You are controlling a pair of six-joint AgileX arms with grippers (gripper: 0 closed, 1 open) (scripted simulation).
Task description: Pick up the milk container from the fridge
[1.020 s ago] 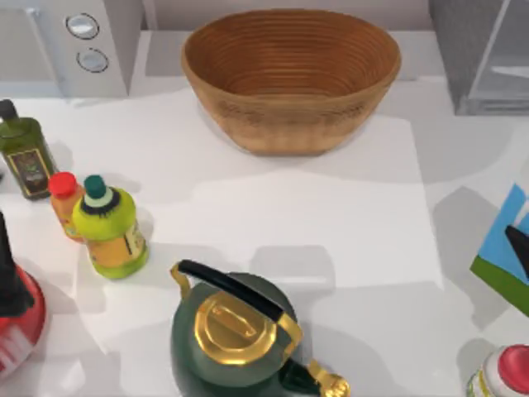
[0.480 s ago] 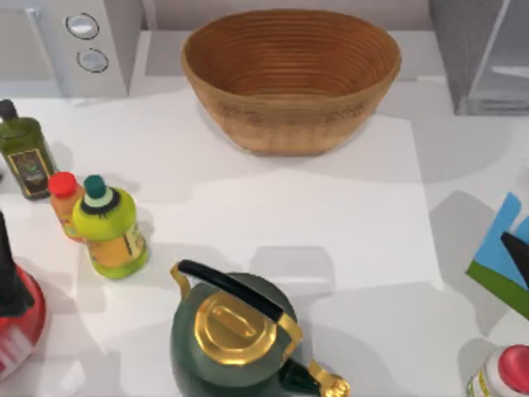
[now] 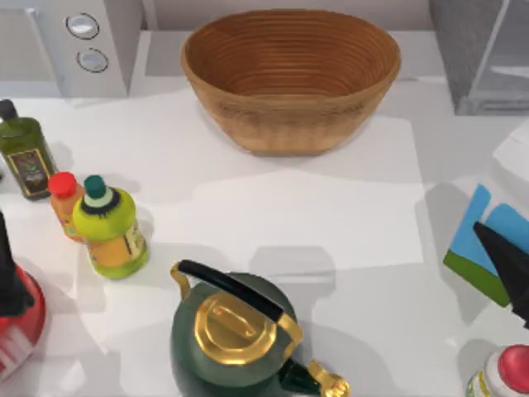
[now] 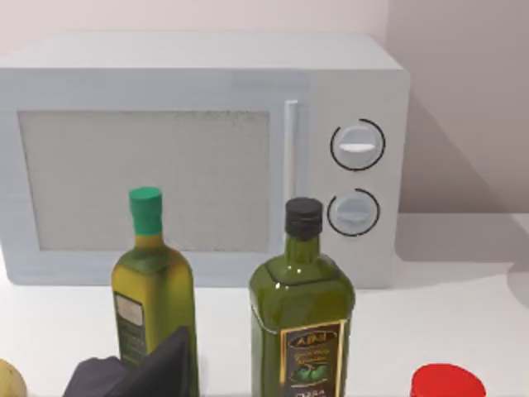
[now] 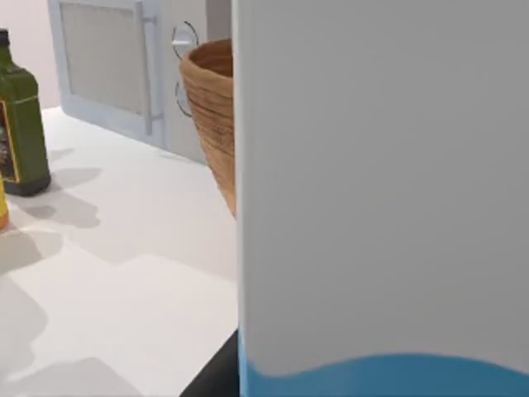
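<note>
The milk container hangs over the table at the right edge, tilted, showing its blue body and green base band. My right gripper is shut on it, one dark finger lying across the blue side. Close in the right wrist view, the carton's white side stands with blue at its lower edge. The dark grey fridge with its pale glass panel stands at the back right, apart from the carton. My left gripper stays parked at the left edge; one of its dark fingers shows in the left wrist view.
A wicker basket sits at the back centre and a light grey microwave at the back left. A green and gold kettle stands at the front. Several bottles cluster on the left. A red-capped item sits at the front right.
My right gripper has carried the milk container leftward, farther into the top view. Nothing else has moved.
</note>
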